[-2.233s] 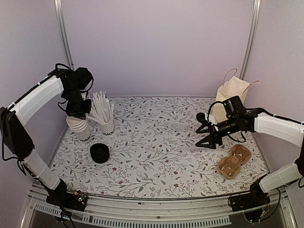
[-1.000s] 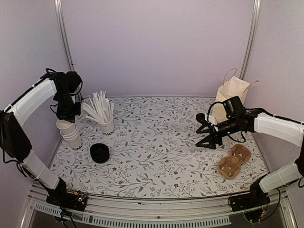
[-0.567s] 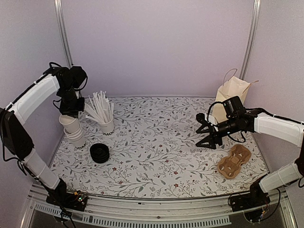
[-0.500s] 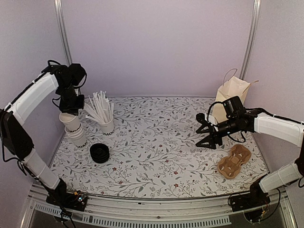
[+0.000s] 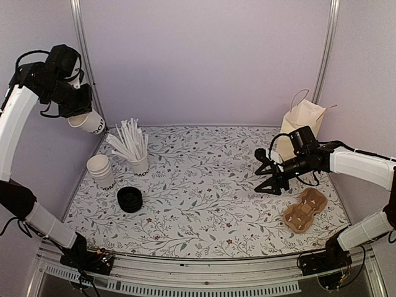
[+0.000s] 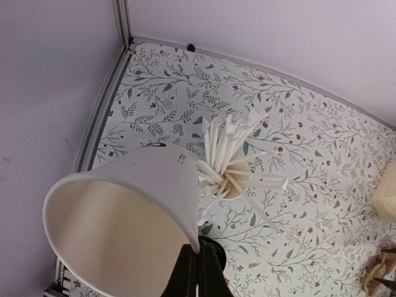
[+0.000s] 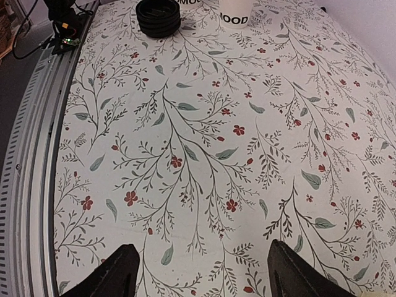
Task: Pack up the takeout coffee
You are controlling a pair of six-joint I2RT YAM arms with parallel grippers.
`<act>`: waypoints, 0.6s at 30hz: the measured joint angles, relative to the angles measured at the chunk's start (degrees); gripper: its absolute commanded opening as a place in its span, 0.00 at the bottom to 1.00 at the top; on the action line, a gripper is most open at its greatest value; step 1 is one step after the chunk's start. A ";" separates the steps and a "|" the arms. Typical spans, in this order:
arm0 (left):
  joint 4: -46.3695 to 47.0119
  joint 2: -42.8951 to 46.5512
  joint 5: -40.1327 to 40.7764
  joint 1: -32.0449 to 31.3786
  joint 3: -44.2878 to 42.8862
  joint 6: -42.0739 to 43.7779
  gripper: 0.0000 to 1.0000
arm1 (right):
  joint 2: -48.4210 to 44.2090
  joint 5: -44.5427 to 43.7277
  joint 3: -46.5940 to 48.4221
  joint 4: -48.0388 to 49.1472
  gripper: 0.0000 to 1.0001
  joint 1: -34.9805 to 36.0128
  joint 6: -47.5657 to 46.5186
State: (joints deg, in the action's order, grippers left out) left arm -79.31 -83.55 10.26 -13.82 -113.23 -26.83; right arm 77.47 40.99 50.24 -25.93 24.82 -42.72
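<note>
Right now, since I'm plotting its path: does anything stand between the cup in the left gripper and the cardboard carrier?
Yes, seen from above: the cup of white sticks stands near the held cup, and the open right gripper hangs just short of the carrier.

"MOOD", dark letters, on stick cup (image 7: 236, 13).

The left arm (image 5: 13, 127) stands high, its wrist bent so the left gripper (image 5: 79, 111) tilts downward, jaws pinched tight on the rim of a white cup (image 5: 88, 122). The right arm (image 5: 365, 166) reaches low and sideways. Its right gripper (image 5: 260, 170) is spread wide with nothing between the fingers.
</note>
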 measured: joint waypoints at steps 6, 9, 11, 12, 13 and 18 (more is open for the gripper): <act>5.44 -0.55 -3.69 -5.49 -5.09 2.34 0.00 | 0.39 -0.02 0.00 -0.02 0.75 0.04 0.00; 9.22 -2.14 -6.51 -12.85 -5.88 4.26 0.00 | 0.57 -0.31 0.00 0.00 0.76 0.04 0.00; 10.34 -5.53 -6.03 -20.06 -7.91 6.08 0.00 | 0.63 -1.36 0.00 0.09 0.76 0.04 0.04; 10.58 -8.17 -5.46 -23.96 -9.42 7.28 0.00 | 0.63 -2.03 0.00 0.22 0.76 0.04 0.09; 10.91 -10.84 -4.83 -27.58 -10.54 8.46 0.00 | 0.61 -2.99 0.00 0.39 0.77 0.04 0.24; 12.00 -20.46 -4.76 -41.33 -6.88 14.16 0.00 | 0.61 -6.29 0.00 1.44 0.78 -0.44 1.01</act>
State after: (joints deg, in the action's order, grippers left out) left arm -67.31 -104.01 5.50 -55.16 -120.11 -12.67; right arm 78.08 34.70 50.24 -24.49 24.38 -41.71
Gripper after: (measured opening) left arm 0.014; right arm 0.770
